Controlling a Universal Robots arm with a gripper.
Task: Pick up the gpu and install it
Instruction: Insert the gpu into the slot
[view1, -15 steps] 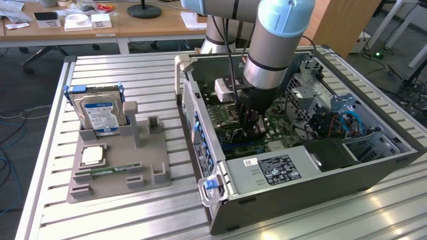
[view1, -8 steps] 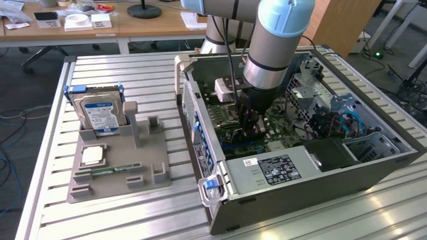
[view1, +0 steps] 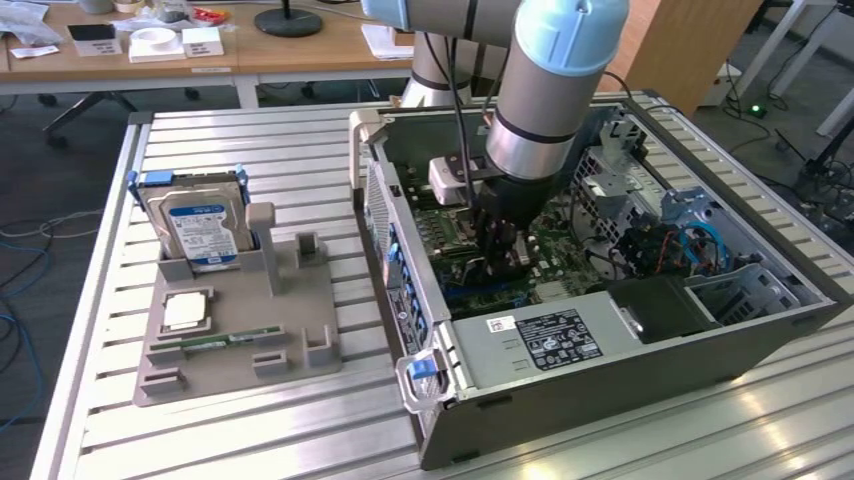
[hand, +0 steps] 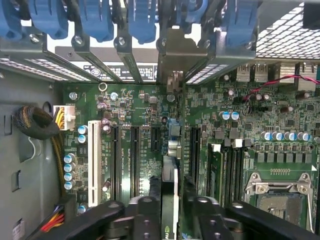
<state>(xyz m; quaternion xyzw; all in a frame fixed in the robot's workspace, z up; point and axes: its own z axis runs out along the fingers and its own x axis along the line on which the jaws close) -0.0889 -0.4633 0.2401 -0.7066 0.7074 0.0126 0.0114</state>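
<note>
The end effector (hand: 170, 210) is seen lowered inside the open computer case (view1: 587, 400), its two black fingers (hand: 145, 215) clamped on the gpu (hand: 170, 192), which is held edge-on between them above the green motherboard (hand: 140, 110). The card's metal end bracket (hand: 172, 55) is seen against the case's rear wall, among the blue slot latches (hand: 95, 20), and the card itself is lined up over an expansion slot of the motherboard; whether it is seated cannot be told. On the slatted worktop (view1: 240, 430), well apart from the case toward the exterior view's left, a grey holder tray (view1: 240, 345) is found, in which the blue-labelled hard drive (view1: 200, 230) stands upright and a slim green RAM stick (view1: 234, 340) lies.
</note>
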